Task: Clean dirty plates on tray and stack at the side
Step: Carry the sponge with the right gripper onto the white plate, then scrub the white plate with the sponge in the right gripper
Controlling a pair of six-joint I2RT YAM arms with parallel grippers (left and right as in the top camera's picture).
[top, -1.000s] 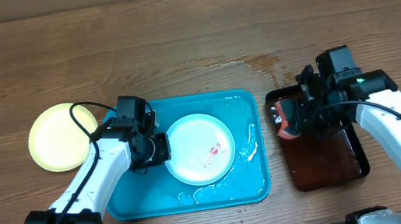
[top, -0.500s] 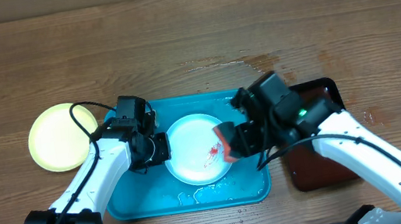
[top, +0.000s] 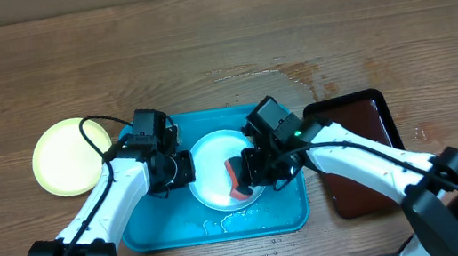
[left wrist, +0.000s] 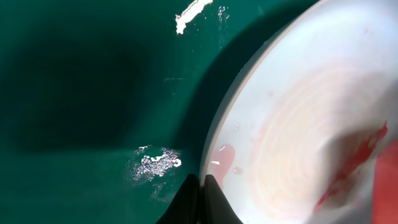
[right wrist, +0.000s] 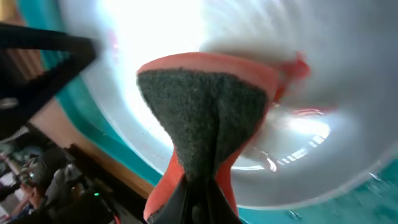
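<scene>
Scrubbing step: left fingers [left wrist: 186,200] pinch the plate [top: 208,169] at its 9 o'clock rim, right fingers [right wrist: 186,208] clamp a sponge [right wrist: 205,106] over the red smear [left wrist: 351,158]; next, probably wipe across.

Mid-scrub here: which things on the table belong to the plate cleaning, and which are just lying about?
In the job: white plate, smeared red, pinched at its rim by the left gripper; sponge in the right gripper, on that plate; blue tray under it; yellow plate beside the tray; brown tray, where the sponge was just before.
Lying about: wet patch beyond the trays.
</scene>
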